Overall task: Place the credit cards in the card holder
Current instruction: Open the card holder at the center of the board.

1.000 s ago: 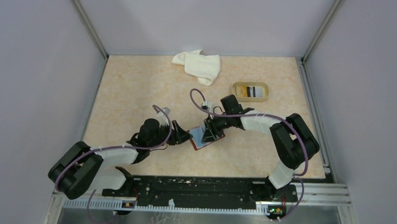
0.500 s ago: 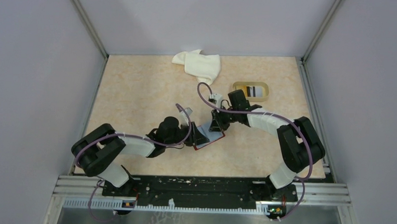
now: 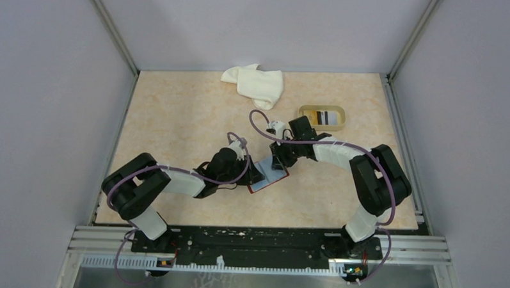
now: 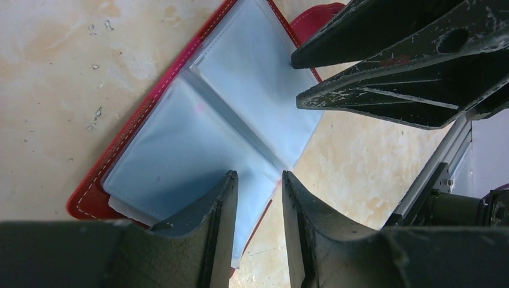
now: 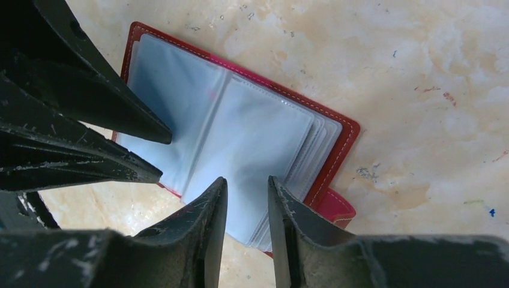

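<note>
- Both arms meet at mid-bench over the card holder, which lies spread open and flat on the bench, its clear plastic sleeves facing up and its red snap tab poking out at one corner.
- The left pincer stands narrowly parted over one edge of the holder. Nothing shows between its fingers but sleeve and bench, so no grip is evident.
- The right pincer is likewise slightly parted and empty, poised over the stacked sleeves at the opposite edge, with the other arm's fingers close alongside.
- The credit cards lie in the beige tray near the far right, well apart from the holder — none appears loaded yet. A white cloth sits at the far edge.
- Likely risks: the two pincers work so near each other that a small misjudged move could knock them together or shove the holder across the smooth bench.
- The thin sleeves could crumple or catch on a fingertip — and if one arm leaves for the tray, the holder may fold shut.
</note>
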Action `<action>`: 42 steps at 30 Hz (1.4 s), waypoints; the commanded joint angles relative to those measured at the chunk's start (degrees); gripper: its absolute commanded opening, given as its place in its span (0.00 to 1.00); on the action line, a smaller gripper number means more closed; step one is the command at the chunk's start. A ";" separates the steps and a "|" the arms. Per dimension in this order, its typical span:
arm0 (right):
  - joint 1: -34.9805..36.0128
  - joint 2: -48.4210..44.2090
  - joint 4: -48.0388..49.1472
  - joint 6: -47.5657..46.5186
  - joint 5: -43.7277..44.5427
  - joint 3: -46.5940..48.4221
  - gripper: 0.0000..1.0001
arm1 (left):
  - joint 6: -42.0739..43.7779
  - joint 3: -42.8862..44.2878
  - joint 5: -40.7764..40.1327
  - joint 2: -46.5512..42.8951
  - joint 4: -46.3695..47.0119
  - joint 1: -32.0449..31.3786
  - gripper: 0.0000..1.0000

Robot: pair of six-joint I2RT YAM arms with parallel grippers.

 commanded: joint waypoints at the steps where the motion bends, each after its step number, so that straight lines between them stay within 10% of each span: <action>1: 0.25 0.40 -0.54 -1.01 4.59 2.13 0.34 | 1.59 0.20 -1.09 1.25 -1.19 0.53 0.41; 31: -1.97 -0.14 1.91 7.27 -18.87 1.37 0.17 | -1.64 -2.55 12.09 6.05 10.27 6.72 0.58; 42: -2.17 1.89 2.31 8.74 -18.82 1.37 0.05 | -1.78 -2.84 11.81 8.59 11.13 7.14 0.38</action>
